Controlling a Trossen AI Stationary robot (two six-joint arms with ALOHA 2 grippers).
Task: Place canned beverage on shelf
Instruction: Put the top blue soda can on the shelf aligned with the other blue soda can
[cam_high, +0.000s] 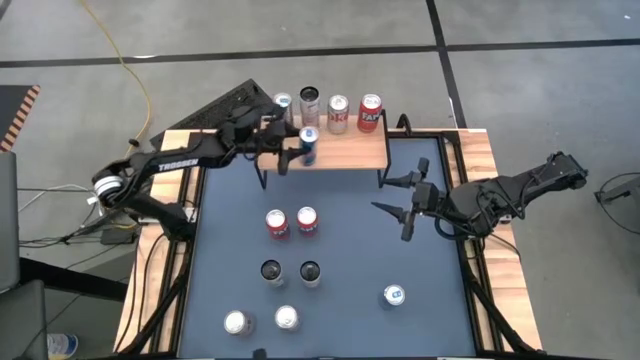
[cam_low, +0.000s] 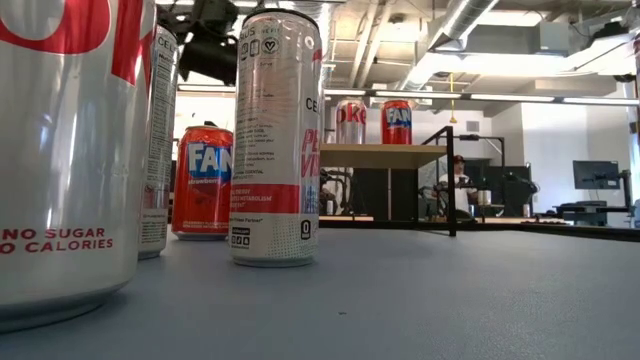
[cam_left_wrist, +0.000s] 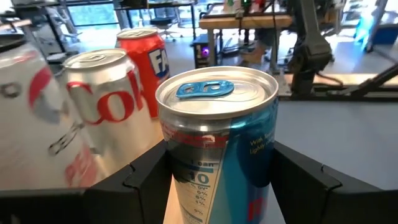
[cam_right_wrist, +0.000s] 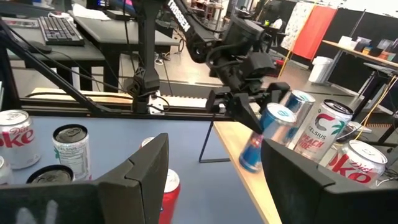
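The left gripper (cam_high: 300, 148) is clamped on a blue can (cam_high: 309, 140), one finger (cam_left_wrist: 140, 180) on each side, holding it over the front edge of the shelf (cam_high: 345, 150). On the shelf behind the can stand four more cans (cam_high: 325, 108). The right gripper (cam_high: 403, 195), fingers spread and holding nothing, hangs off the shelf's right end.

Grey tiled floor (cam_high: 520, 25), yellow cable (cam_high: 130, 70), desks (cam_right_wrist: 99, 28) behind.
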